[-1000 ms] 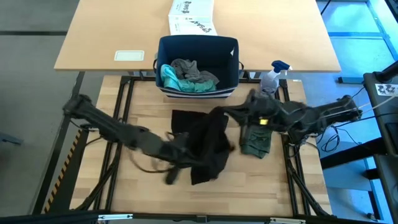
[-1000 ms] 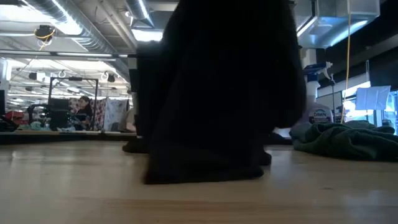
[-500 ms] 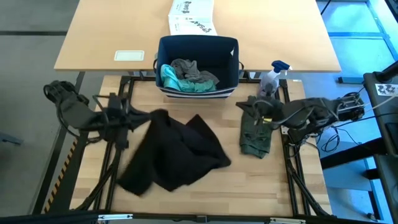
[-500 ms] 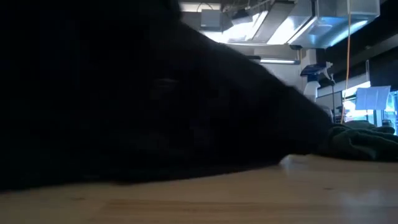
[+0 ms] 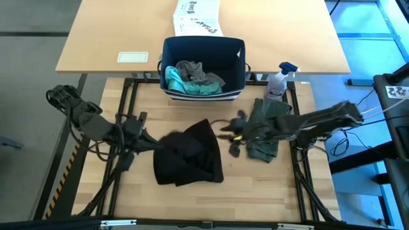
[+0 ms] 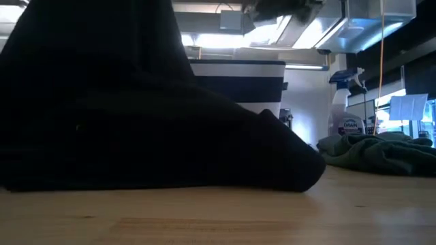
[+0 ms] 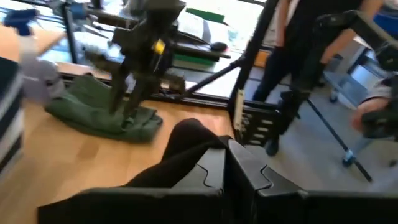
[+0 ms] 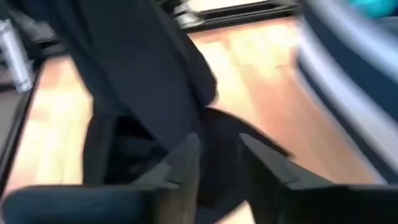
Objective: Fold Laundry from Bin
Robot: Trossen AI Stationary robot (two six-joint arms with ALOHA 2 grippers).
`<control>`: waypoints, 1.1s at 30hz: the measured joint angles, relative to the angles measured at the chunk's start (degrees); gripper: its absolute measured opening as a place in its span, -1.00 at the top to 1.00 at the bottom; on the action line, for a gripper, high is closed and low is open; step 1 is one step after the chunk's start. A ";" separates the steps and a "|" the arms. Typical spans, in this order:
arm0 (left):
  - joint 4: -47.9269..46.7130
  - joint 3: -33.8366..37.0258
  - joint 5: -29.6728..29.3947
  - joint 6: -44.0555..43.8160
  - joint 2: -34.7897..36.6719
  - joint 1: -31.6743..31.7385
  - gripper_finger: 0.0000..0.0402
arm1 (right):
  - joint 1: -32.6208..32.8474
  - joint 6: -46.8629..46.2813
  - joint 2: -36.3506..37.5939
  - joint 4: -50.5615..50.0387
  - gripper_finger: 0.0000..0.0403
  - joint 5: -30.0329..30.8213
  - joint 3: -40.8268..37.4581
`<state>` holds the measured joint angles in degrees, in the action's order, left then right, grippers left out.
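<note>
1. The black T-shirt [image 5: 187,158] hangs from the raised left gripper, its lower part resting on the wooden table [image 5: 268,185], in front of the bin and a little to the left arm's side of the middle
2. The left gripper [image 5: 146,139] sits at the T-shirt's left edge; in the left wrist view its fingers [image 7: 208,171] are pressed together with black cloth pinched between them
3. The right gripper [image 5: 234,135] hangs just beside the T-shirt's right edge, above the table, between the black T-shirt and the olive-green piece [image 5: 264,131]
4. In the right wrist view the right gripper's fingers [image 8: 186,163] stand a little apart with a gap between them and nothing in it; black cloth lies just beyond
5. The olive-green piece lies crumpled on the right part of the table, under the right arm, apart from the black T-shirt
6. The navy-blue bin [image 5: 203,67] stands at the table's far edge, holding a teal piece [image 5: 176,80] and a grey garment [image 5: 195,69]
7. A spray bottle [image 5: 279,81] stands beside the bin, near the olive-green piece
8. A white printed box [image 5: 196,17] lies on the desk behind the bin
</note>
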<state>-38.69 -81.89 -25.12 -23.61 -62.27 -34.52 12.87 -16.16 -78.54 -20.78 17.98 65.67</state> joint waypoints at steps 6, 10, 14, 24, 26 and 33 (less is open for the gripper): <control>0.49 0.00 9.84 -3.49 -0.36 -0.04 1.00 | -3.87 7.79 -10.71 13.20 0.03 -4.18 -1.88; -0.65 0.02 10.45 -4.64 -0.88 -0.67 1.00 | -6.34 9.72 -17.35 21.95 -0.04 -13.55 -1.94; -1.14 0.02 7.47 -4.71 -0.78 -0.92 1.00 | -6.44 10.59 -21.28 26.71 -0.02 -22.47 -1.90; -1.18 0.02 6.60 -4.82 -0.78 -0.92 1.00 | -6.52 11.05 -28.76 30.76 0.01 -20.55 -1.90; -1.18 0.02 6.57 -4.84 -0.78 -0.92 1.00 | -6.46 11.32 -29.63 31.45 0.06 -20.55 -1.92; -1.28 0.02 6.60 -5.04 -0.73 -0.92 1.00 | -6.53 15.79 -21.83 30.56 0.90 -20.87 -1.84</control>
<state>-39.98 -81.87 -18.52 -28.64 -63.00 -35.44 6.34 -0.37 -100.37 9.78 -2.88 63.82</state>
